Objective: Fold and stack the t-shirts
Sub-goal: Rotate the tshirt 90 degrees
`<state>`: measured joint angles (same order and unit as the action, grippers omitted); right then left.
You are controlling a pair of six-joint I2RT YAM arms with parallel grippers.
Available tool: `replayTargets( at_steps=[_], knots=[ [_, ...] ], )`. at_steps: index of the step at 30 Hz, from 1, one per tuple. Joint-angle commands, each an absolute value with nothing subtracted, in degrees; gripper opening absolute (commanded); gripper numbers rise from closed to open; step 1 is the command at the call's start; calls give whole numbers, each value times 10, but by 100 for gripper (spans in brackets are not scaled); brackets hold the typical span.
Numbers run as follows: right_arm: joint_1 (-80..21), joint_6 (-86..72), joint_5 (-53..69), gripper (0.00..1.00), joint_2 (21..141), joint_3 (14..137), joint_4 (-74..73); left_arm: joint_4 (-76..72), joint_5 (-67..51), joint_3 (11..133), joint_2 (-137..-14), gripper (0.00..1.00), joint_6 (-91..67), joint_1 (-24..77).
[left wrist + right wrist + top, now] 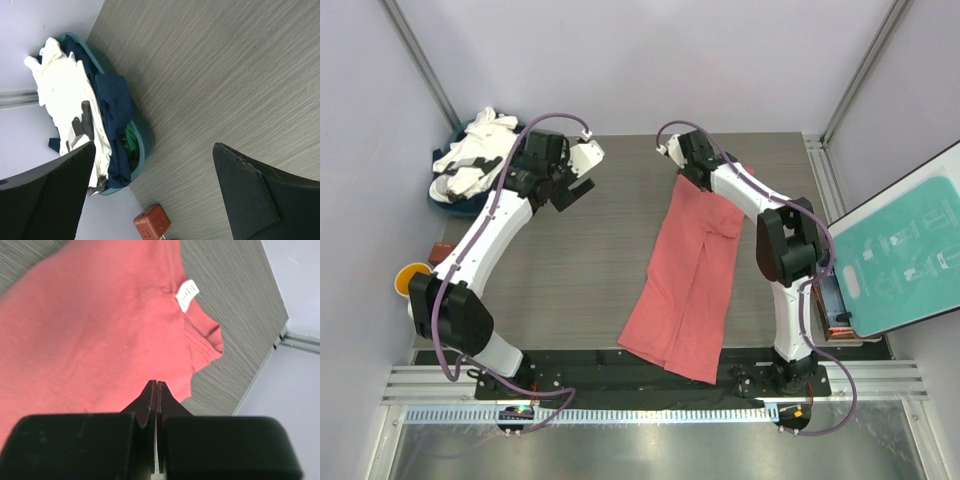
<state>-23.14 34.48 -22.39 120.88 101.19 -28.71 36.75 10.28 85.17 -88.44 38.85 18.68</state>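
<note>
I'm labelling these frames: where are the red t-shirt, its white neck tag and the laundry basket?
red t-shirt [685, 290]: top external view, middle of the cloth.
white neck tag [187, 295]: right wrist view, centre of the tag.
laundry basket [146, 150]: left wrist view, its teal rim.

The red t-shirt [90, 325] runs off the left and top edges of the right wrist view, the words on its white tag [187, 295] are too small to read, and in the basket [142, 145] the white t-shirt [65, 90] hides part of the dark blue t-shirt [115, 100], which hides most of a green thing [131, 142].
</note>
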Motion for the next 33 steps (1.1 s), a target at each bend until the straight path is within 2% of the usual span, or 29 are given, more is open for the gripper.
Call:
replayTargets(
  at_steps=[1,18,33],
  knots=[
    [-234,352,-228,1,1238,1059,-266,316,105,871,-883,100,406,185],
    [-204,331,-199,1,1318,1058,-265,324,108,1021,-993,100,424,186],
    [-202,372,-174,1,1473,1239,-241,302,130,1073,-1051,100,421,188]
  ],
)
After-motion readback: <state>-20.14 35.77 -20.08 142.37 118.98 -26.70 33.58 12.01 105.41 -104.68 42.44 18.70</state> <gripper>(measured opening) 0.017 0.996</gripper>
